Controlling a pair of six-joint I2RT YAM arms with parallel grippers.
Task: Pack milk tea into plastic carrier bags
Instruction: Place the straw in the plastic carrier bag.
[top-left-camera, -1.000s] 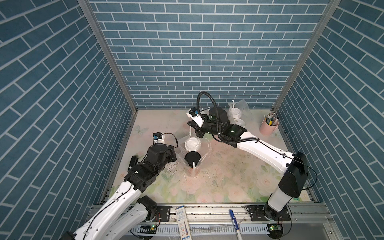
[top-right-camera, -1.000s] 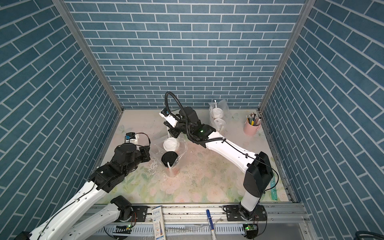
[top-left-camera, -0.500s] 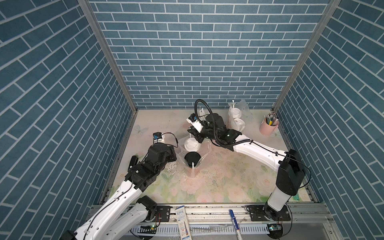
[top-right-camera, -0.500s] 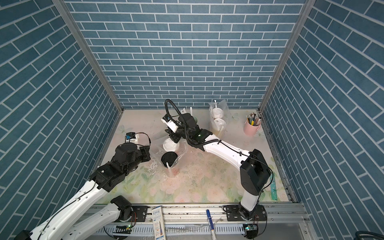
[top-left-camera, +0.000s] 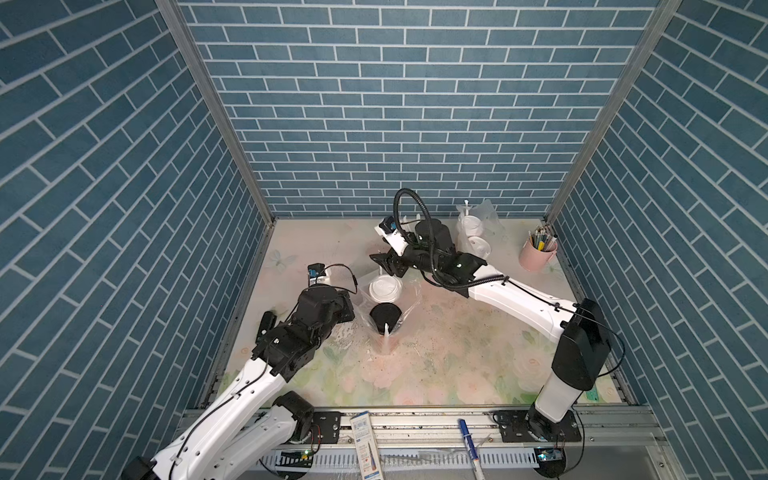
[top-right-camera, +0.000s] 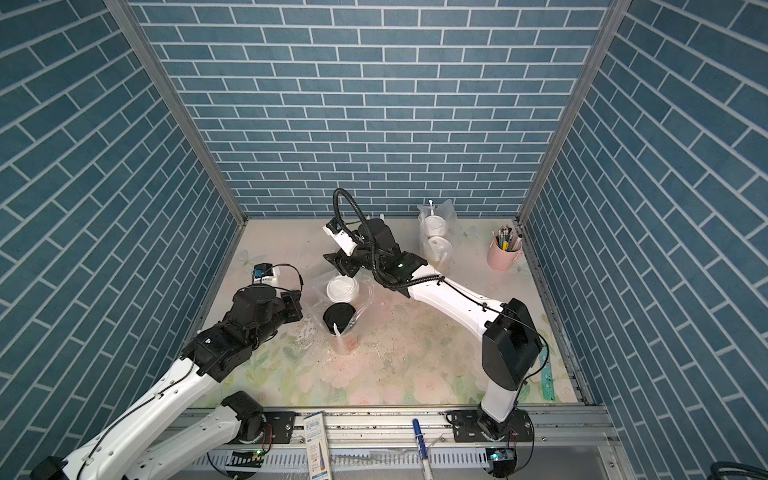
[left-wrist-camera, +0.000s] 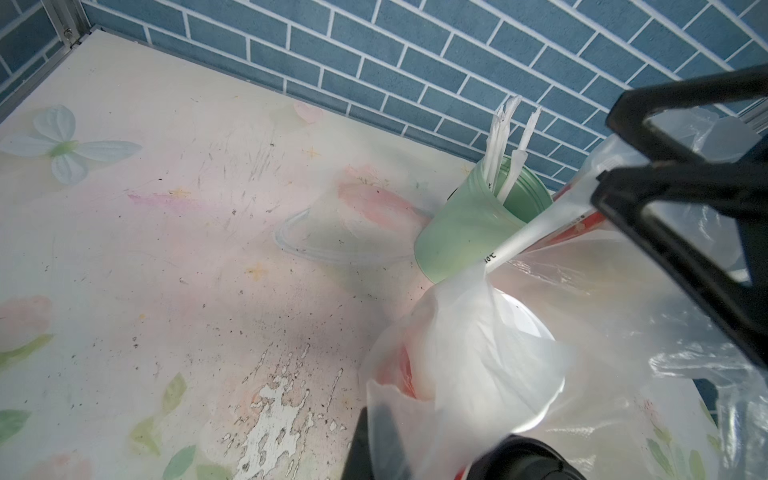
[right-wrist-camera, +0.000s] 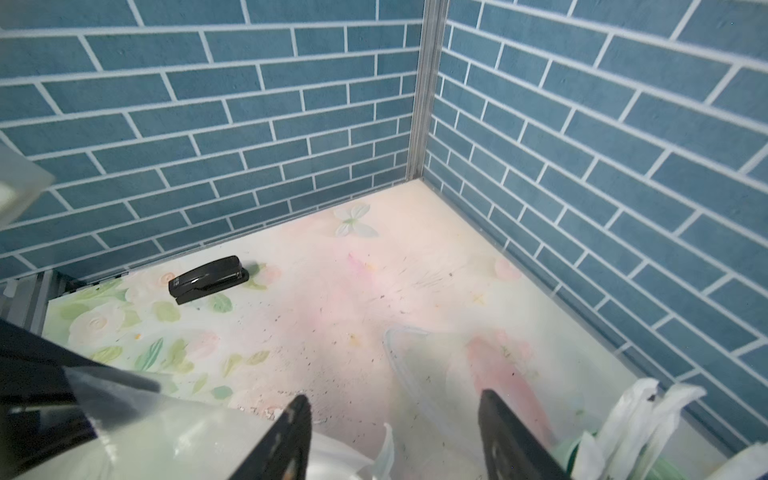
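Now: your right gripper hangs apart, empty, just behind the white-lidded cup, which stands upright in the near bag beside the black-lidded cup. Your left gripper, nearer, is clamped on that bag's edge.

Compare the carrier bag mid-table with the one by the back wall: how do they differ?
The mid-table carrier bag shows one white lid and one black lid; the back carrier bag shows two white lids. The mid-table bag's handle is pinched in the shut left tool; the back bag stands free, ungripped. Both are clear plastic, each holding two upright lidded cups.
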